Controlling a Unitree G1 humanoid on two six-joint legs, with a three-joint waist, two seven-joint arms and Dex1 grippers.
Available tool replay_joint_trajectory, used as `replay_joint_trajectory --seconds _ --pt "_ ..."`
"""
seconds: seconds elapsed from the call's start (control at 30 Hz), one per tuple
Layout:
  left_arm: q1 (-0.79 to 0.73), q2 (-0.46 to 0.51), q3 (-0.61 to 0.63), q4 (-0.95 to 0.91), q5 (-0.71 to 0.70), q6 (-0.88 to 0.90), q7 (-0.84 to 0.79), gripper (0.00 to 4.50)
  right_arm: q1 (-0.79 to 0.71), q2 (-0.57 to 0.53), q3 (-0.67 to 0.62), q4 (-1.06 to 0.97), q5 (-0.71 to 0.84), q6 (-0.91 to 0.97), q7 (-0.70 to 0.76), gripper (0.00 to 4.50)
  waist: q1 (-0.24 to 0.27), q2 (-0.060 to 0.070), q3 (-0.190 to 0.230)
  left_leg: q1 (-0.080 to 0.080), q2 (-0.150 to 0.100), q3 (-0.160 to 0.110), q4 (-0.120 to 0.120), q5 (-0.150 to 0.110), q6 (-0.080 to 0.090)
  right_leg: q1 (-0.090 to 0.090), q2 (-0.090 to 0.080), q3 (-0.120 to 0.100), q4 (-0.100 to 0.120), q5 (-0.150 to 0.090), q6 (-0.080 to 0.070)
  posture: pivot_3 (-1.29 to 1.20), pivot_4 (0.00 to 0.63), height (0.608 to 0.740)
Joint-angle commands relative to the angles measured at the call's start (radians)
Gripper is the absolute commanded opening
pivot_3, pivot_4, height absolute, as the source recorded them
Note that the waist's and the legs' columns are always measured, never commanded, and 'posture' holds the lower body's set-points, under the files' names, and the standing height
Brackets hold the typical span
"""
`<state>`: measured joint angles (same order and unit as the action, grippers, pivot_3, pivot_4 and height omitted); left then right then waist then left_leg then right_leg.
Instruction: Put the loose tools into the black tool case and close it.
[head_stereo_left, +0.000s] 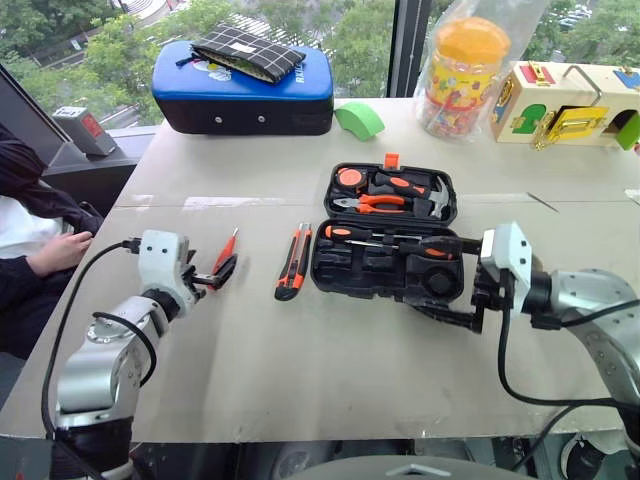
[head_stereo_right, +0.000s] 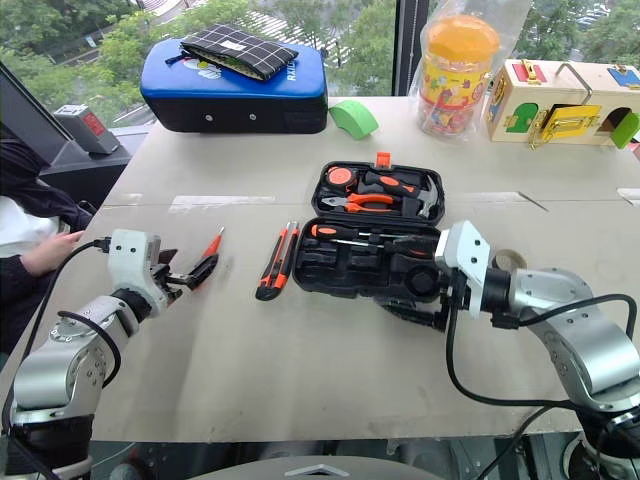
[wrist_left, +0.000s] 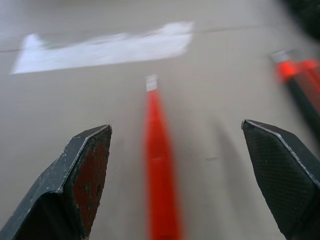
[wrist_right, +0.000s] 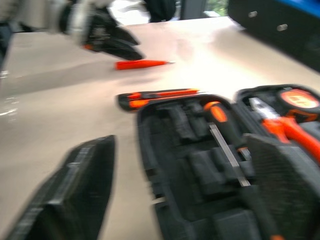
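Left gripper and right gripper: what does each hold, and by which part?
Nothing. The left gripper straddles the red screwdriver with jaws open; the right gripper is open too.

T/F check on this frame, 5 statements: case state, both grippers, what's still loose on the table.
1. The black tool case lies open on the table. True.
2. The left gripper is shut on a screwdriver. False: its fingers are spread, with the small red screwdriver lying on the table between them.
3. The utility knife already sits in a recess. False: it lies on the table beside the case.
4. The right gripper is open and holds nothing. True.
5. The orange-handled pliers are loose on the table. False: they sit in the case's far half.
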<state>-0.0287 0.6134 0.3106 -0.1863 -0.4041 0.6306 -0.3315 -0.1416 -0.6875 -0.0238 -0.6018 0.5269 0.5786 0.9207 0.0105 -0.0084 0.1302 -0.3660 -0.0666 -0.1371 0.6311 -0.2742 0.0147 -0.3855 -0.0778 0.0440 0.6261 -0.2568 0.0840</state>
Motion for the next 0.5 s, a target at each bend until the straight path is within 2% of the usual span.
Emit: replay_joint_trajectory --seconds 0.03,0.13,0.27,0.37,0.5 --pt "-0.022 0.019 -0.06 0.089 0.053 -0.039 -0.061 4.23 0.027 -0.013 -0.023 -0.052 0.006 -0.02 -0.022 4.46 0.002 0.0 0.0 0.0 0.0 0.0 0.0 0.0 -0.001 0.0 0.0 0.0 0.0 0.0 0.0 0.0 0.15 0.74" --pt "-0.023 0.024 -0.093 0.135 0.057 -0.058 -0.133 3.42 0.044 -0.018 -0.026 -0.059 -0.002 -0.032 -0.036 4.5 0.005 0.0 0.0 0.0 0.0 0.0 0.0 0.002 -0.003 0.0 -0.002 0.0 0.0 0.0 0.0 0.0 0.15 0.74" --pt "-0.027 0.018 -0.091 0.174 0.052 -0.096 -0.198 1.47 0.07 -0.032 -0.037 -0.074 -0.011 -0.043 -0.055 4.5 0.005 0.001 -0.001 0.0 0.0 0.0 0.0 0.001 -0.001 0.0 -0.003 0.0 0.0 0.0 0.0 0.0 0.15 0.74" --pt "-0.025 0.012 -0.077 0.187 0.043 -0.135 -0.24 0.38 0.084 -0.037 -0.037 -0.079 -0.017 -0.05 -0.067 4.5 0.005 0.001 -0.001 0.0 0.0 0.0 0.001 0.001 -0.001 0.001 -0.003 0.0 0.0 0.0 0.0 0.0 0.15 0.74" --pt "-0.065 0.0 -0.027 0.131 -0.081 -0.14 -0.363 0.39 0.117 -0.037 -0.056 -0.1 -0.031 -0.093 -0.084 4.5 0.005 0.0 -0.001 0.0 0.0 0.0 0.001 0.001 -0.001 0.001 -0.003 -0.001 0.0 0.0 0.0 0.0 0.15 0.74"
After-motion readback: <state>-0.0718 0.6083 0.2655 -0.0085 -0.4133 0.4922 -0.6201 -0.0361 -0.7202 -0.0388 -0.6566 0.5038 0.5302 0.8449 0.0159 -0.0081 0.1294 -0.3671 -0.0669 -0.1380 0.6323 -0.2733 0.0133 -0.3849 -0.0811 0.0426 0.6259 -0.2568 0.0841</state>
